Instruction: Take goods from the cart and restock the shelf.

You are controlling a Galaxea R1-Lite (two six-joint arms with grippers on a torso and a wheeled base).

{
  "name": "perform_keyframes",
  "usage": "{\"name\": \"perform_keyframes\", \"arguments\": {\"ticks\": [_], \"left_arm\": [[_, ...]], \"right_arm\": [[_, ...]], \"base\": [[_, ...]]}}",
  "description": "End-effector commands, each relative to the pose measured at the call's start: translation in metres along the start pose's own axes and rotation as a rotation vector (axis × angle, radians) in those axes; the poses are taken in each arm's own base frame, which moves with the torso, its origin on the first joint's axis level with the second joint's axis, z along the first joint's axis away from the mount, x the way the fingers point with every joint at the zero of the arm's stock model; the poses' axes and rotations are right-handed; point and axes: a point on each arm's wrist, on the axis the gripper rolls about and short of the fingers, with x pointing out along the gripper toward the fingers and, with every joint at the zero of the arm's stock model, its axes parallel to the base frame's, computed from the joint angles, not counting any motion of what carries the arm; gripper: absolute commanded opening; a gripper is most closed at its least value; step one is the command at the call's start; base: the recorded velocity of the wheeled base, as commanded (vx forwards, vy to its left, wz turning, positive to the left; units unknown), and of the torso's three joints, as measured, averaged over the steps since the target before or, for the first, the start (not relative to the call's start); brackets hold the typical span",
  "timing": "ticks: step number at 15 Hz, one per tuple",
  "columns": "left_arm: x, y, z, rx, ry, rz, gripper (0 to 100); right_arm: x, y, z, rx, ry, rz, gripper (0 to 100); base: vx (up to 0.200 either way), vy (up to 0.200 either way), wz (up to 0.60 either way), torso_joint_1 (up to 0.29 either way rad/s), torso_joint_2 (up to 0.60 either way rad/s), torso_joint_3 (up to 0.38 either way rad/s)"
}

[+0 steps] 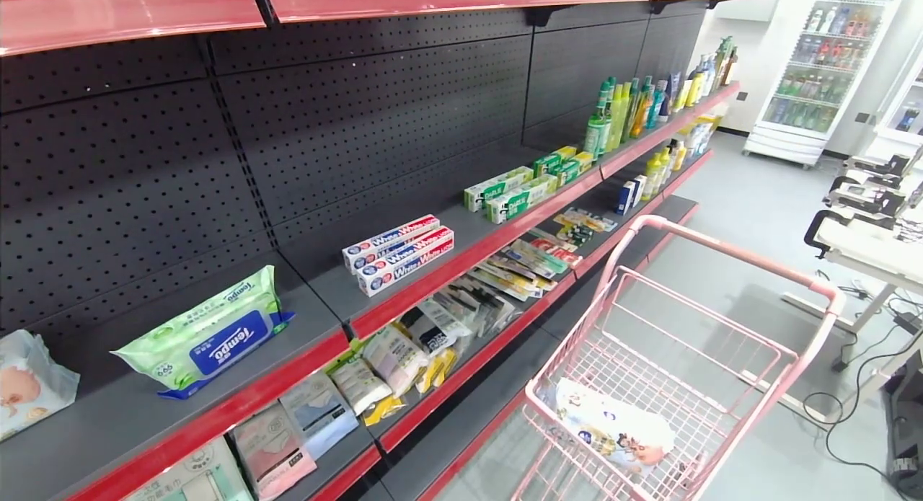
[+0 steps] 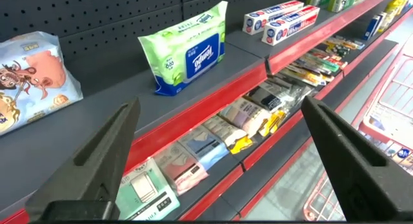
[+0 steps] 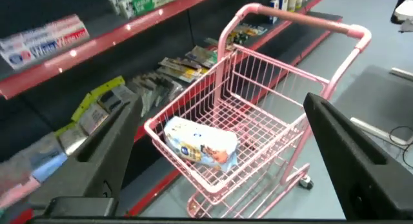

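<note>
Our right hand [image 3: 222, 100] has its fingers spread wide with nothing between them, and it points toward the pink cart [image 3: 297, 20] from a short way off. Our left hand [image 2: 221, 104] is likewise spread and empty, facing the shelf [image 2: 97, 114]. The step in hand, as we judge it, is fetching the one white pack [image 3: 200, 143] lying on the cart's wire floor. To do it well we should come down from above, inside the rim (the wire walls leave little room at the sides). We should set the fingers across the pack's narrower width and close gently, since a soft bag will likely sag or slip if pinched at one end. From the right wrist we see the pack through the gap between the fingers, well apart from them and untouched. In the head view it lies at the lower right of the frame. The bare shelf at lower left, between the green wipes [image 1: 209, 335] and the cartoon-printed bag [image 1: 29, 382], looks a likely spot.
</note>
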Motion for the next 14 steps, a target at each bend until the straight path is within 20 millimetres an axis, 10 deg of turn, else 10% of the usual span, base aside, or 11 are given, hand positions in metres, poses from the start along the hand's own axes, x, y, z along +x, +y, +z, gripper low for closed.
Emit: {"name": "perform_keyframes", "arguments": {"ticks": [1,6,10,14], "left_arm": [[0.000,0.000,0.000,0.000,0.001,0.001,100],[0.000,0.000,0.000,0.000,0.001,0.001,100],[0.000,0.000,0.000,0.000,0.001,0.001,100],[0.000,0.000,0.000,0.000,0.001,0.001,100]], "right_arm": [[0.175,-0.003,0.154,-0.061,0.301,0.006,100],[0.282,-0.005,0.039,-0.252,0.696,0.371,100],[0.304,0.004,-0.024,-0.380,0.849,0.550,100],[0.313,0.010,-0.046,-0.457,0.888,0.630,100]], "base": [[0.000,0.000,0.00,0.000,0.00,0.000],[0.000,0.000,0.00,0.000,0.00,0.000],[0.000,0.000,0.00,0.000,0.00,0.000],[0.000,0.000,0.00,0.000,0.00,0.000]]}}
